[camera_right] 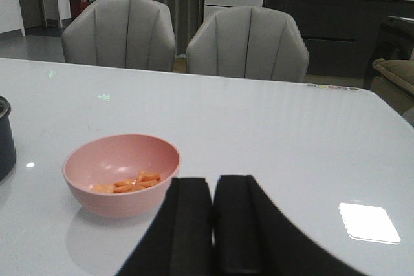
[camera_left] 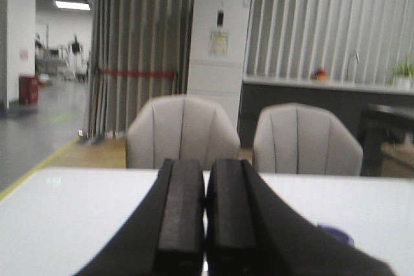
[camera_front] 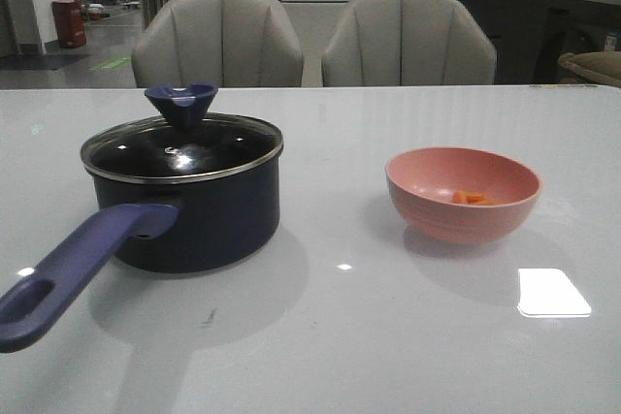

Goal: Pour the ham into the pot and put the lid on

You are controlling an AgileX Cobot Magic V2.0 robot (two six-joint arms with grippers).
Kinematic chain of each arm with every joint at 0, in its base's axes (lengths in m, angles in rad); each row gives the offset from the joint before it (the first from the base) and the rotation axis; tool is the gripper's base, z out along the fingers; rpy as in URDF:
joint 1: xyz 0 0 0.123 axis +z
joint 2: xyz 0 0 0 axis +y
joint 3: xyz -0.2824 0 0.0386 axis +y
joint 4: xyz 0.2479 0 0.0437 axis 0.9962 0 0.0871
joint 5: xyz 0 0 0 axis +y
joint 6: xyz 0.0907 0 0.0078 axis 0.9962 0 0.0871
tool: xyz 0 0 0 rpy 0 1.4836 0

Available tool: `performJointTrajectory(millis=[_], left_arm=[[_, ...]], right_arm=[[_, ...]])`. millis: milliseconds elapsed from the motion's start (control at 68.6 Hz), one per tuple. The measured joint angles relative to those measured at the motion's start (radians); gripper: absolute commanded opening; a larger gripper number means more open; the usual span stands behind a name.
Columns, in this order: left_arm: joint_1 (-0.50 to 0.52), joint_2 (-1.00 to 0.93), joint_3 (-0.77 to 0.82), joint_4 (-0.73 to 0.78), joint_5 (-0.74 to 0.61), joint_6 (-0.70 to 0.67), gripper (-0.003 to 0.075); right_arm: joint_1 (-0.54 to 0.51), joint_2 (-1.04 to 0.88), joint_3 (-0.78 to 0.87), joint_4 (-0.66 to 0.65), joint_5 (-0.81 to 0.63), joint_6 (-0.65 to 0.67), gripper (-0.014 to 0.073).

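Both pincers are seen only through their own wrist cameras. On the left pincer (camera_left: 205,224) the two black fingers are pressed together with nothing between them, and it is raised above the desk. On the right pincer (camera_right: 213,231) the fingers are likewise closed on nothing, and it is held just on the near side of the pink bowl, without touching it.

A white glossy desk (camera_front: 340,336) carries everything; two grey chairs (camera_front: 218,41) are drawn up at its far edge.

On the robot's left side of the desk the pot (camera_front: 194,210) is placed, dark navy, with its long purple-blue handle (camera_front: 78,269) turned toward the robot and to the left. The lid (camera_front: 181,147) is seated on the pot's rim, closing it, with its flared dark blue knob (camera_front: 181,102) upright on top.

Well apart from the pot, on the right side, the pink bowl (camera_front: 463,193) is set upright. The ham (camera_right: 132,183) is found inside it as a few small orange-pink chunks gathered at the bottom; only a little of it is visible over the rim in the front view.
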Motion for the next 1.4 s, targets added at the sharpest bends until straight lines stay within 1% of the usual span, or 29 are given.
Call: performJointTrajectory(millis=[117,248,408,656,714,729,743,787,802,845,860,874,889,933,947,962,1035,1297,1399], left_arm=[[0.000,0.104,-0.076,0.024,0.135,0.000,0.0133],[0.000,0.224,-0.121,0.031,0.218,0.000,0.0133],[0.000,0.326,-0.123,0.033,0.238,0.000,0.0133],[0.000,0.427,-0.123,0.033,0.207,0.000,0.0142],[0.000,0.434,-0.123,0.033,0.202,0.000,0.0171],[0.000,0.437,-0.123,0.033,0.198,0.000,0.0196],[0.000,0.437,-0.123,0.033,0.197,0.000,0.0196],[0.000,0.441,-0.123,0.033,0.189,0.000,0.0270],[0.000,0.441,-0.123,0.033,0.188,0.000,0.0270],[0.000,0.441,-0.123,0.033,0.184,0.000,0.0366],[0.000,0.441,-0.123,0.033,0.183,0.000,0.0379],[0.000,0.441,-0.123,0.033,0.181,0.000,0.0417],[0.000,0.441,-0.123,0.033,0.181,0.000,0.0430],[0.000,0.441,-0.123,0.033,0.181,0.000,0.0511],[0.000,0.441,-0.123,0.033,0.181,0.000,0.0521],[0.000,0.441,-0.123,0.033,0.181,0.000,0.0554],[0.000,0.441,-0.123,0.033,0.179,0.000,0.0584],[0.000,0.441,-0.117,0.033,0.156,0.000,0.0585],[0.000,0.443,-0.118,0.024,0.175,0.000,0.0585]], right_arm=[[0.000,0.000,0.000,0.000,0.000,0.000,0.0162],[0.000,0.000,0.000,0.000,0.000,0.000,0.0162],[0.000,0.000,0.000,0.000,0.000,0.000,0.0162],[0.000,0.000,0.000,0.000,0.000,0.000,0.0162],[0.000,0.000,0.000,0.000,0.000,0.000,0.0162],[0.000,0.000,0.000,0.000,0.000,0.000,0.0162],[0.000,0.000,0.000,0.000,0.000,0.000,0.0162],[0.000,0.000,0.000,0.000,0.000,0.000,0.0162],[0.000,0.000,0.000,0.000,0.000,0.000,0.0162],[0.000,0.000,0.000,0.000,0.000,0.000,0.0162],[0.000,0.000,0.000,0.000,0.000,0.000,0.0162],[0.000,0.000,0.000,0.000,0.000,0.000,0.0162],[0.000,0.000,0.000,0.000,0.000,0.000,0.0162],[0.000,0.000,0.000,0.000,0.000,0.000,0.0162],[0.000,0.000,0.000,0.000,0.000,0.000,0.0162],[0.000,0.000,0.000,0.000,0.000,0.000,0.0162],[0.000,0.000,0.000,0.000,0.000,0.000,0.0162],[0.000,0.000,0.000,0.000,0.000,0.000,0.0162],[0.000,0.000,0.000,0.000,0.000,0.000,0.0162]])
